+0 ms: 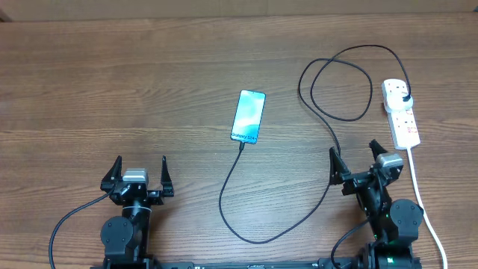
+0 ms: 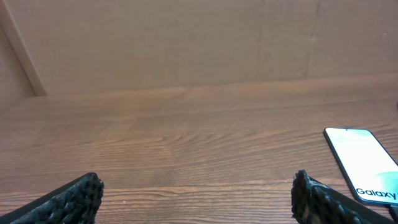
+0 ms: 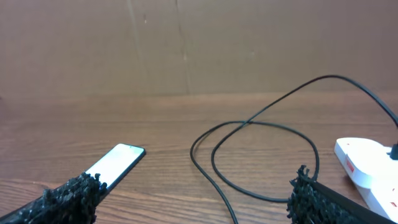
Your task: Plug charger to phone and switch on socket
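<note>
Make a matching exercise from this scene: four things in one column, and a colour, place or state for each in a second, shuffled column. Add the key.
Things:
1. phone
2. charger
3. socket
4. left gripper

Descriptions:
A. white, at the right side of the overhead view
B. thin and black, lying in loops
C. light-blue lit screen, in the middle
D. open and empty, at the lower left of the overhead view

Pairs: 1-C, 2-B, 3-A, 4-D
</note>
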Available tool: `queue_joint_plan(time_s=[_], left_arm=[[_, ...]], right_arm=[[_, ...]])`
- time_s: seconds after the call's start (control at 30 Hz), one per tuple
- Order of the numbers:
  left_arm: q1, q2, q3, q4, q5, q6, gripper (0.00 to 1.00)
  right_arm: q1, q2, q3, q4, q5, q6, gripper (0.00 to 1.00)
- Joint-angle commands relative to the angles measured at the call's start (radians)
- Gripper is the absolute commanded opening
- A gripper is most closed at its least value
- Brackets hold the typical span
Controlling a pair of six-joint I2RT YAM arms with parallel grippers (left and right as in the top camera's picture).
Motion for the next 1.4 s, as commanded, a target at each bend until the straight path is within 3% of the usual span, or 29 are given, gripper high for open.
queue_joint_plan(time_s=[0.0,0.33,0.63,1.37], left_arm=[[0.007,-0.011,-0.003,-0.001,0.01,-0.002,1.0],[0.007,-0.011,-0.003,-0.001,0.01,-0.002,1.0],[0.007,-0.011,-0.003,-0.001,0.01,-0.002,1.0],[0.007,-0.011,-0.003,-0.001,0.01,-0.002,1.0]], right_arm=[[0.005,-0.062,-0.01,-0.05,0.027,0.0,1.0],[0.005,-0.18,-0.01,-0.191,0.051,0.0,1.0],[0.005,-0.266,-0.01,-0.19,0.058,0.0,1.0],[0.005,-0.264,-0.01,-0.19,0.061,0.0,1.0]])
